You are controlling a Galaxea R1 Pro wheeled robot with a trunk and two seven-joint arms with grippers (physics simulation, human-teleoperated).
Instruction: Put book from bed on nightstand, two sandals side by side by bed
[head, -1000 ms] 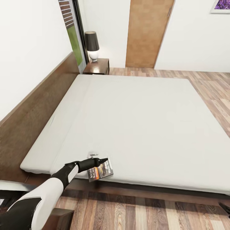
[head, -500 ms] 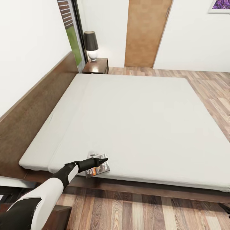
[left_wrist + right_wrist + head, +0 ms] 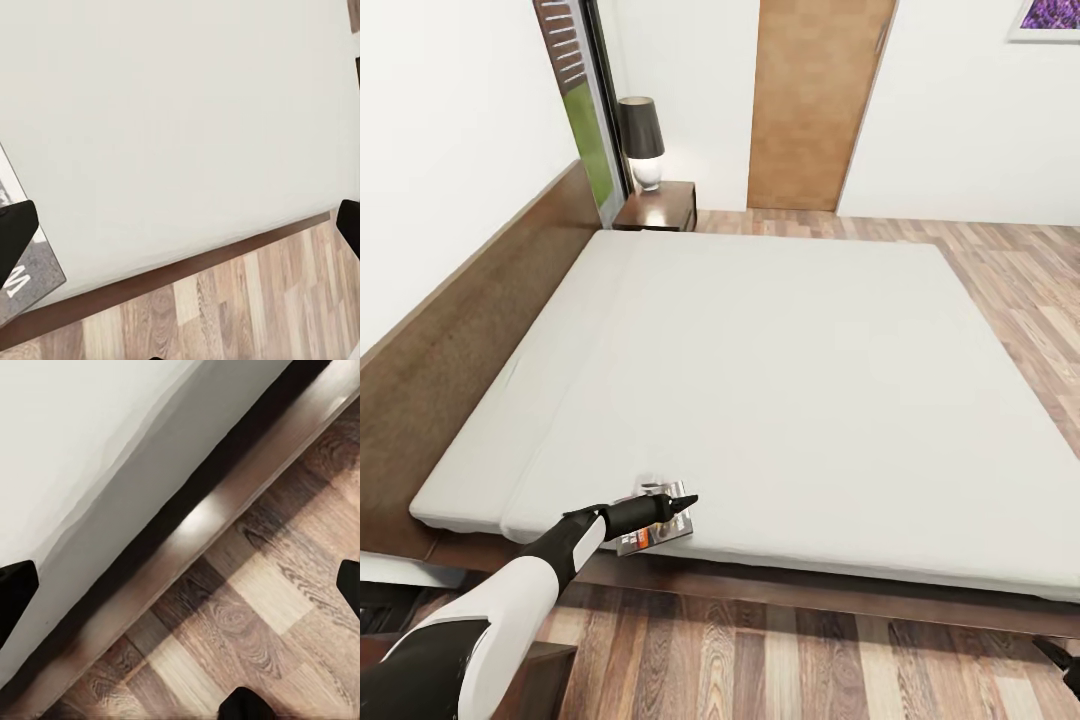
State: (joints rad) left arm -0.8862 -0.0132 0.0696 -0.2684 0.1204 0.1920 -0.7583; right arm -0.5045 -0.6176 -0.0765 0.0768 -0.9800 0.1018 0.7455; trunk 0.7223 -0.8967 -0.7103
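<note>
Fingers, left gripper (image 3: pixel 678 503): glossy black, tapering to a point at lower centre-left of the head view; whether they pinch or merely lie over the paperback, I cannot tell. In the left wrist view two dark fingertips (image 3: pixel 15 234) sit at opposite edges of the frame, well apart.
Book (image 3: pixel 656 521): thin flat paperback, grey picture with an orange band, lying at the near edge of the mattress, partly under the left gripper; in the left wrist view a grey corner with white lettering (image 3: pixel 30 277) shows at lower left, touching the dark fingertip.
Left arm (image 3: pixel 510 600): smooth white shell with black joints, running from the lower left corner up to the gripper.
Fingers, right gripper (image 3: pixel 180 585): two black tips at the left and right edges of the right wrist view, widely spread, nothing between them.
Bed (image 3: pixel 780 360): broad, low, plain matte pale grey-white mattress with soft rounded edges on a dark brown wooden frame; long flat headboard along the left of the head view.
Floor (image 3: pixel 810 660): brown wood planks, mixed light and dark grain, glossy along the frame rail in the right wrist view.
Nightstand (image 3: pixel 658 206): small glossy dark brown cabinet, upper left, at the far corner of the bed.
Lamp (image 3: pixel 642 140): dark tapered shade on a rounded pale base, standing on the nightstand.
Door (image 3: pixel 815 100): flat tan wood, top centre.
Window (image 3: pixel 582 110): tall, dark-framed, upper left.
</note>
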